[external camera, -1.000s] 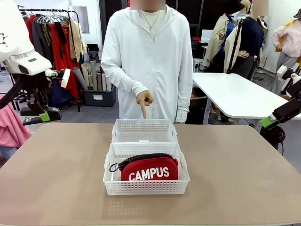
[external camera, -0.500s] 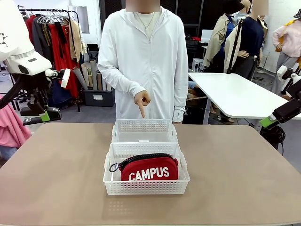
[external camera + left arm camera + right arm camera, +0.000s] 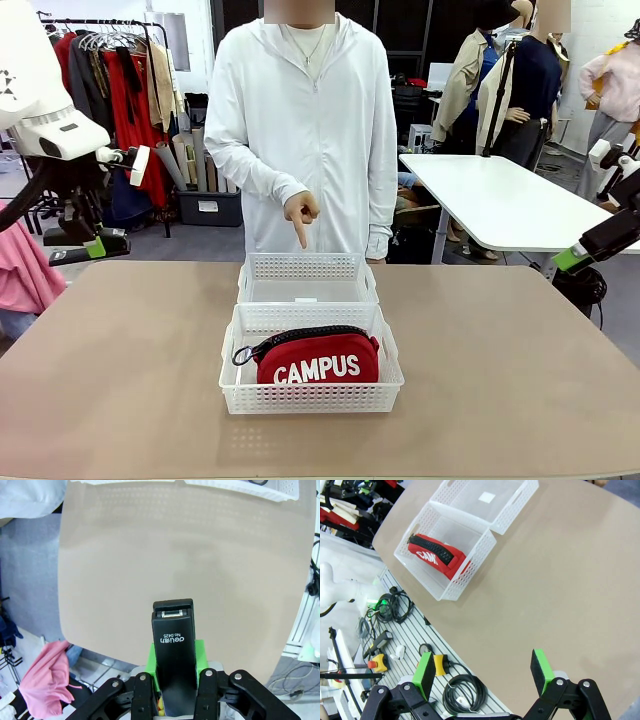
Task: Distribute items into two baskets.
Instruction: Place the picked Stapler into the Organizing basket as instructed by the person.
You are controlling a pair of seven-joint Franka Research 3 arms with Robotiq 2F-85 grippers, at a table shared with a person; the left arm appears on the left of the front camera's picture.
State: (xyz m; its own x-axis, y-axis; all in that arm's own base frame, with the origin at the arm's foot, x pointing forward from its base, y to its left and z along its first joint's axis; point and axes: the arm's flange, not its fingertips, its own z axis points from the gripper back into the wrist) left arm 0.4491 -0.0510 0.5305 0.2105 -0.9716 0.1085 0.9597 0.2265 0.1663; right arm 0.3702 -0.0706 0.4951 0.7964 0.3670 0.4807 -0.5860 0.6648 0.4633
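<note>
Conceivably the stapler (image 3: 173, 665), clamped in the left gripper (image 3: 173, 685) (right gripper (image 3: 482, 672) agape, empty), could slip short of the pointed-at far basket (image 3: 307, 270).

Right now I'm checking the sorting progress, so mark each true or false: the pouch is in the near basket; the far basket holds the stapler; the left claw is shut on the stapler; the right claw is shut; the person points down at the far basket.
1. The pouch lies in the near basket: true.
2. The far basket holds the stapler: false, the left claw has it.
3. The left claw is shut on the stapler: true.
4. The right claw is shut: false, it is open.
5. The person's hand points down at the far basket: true.
</note>
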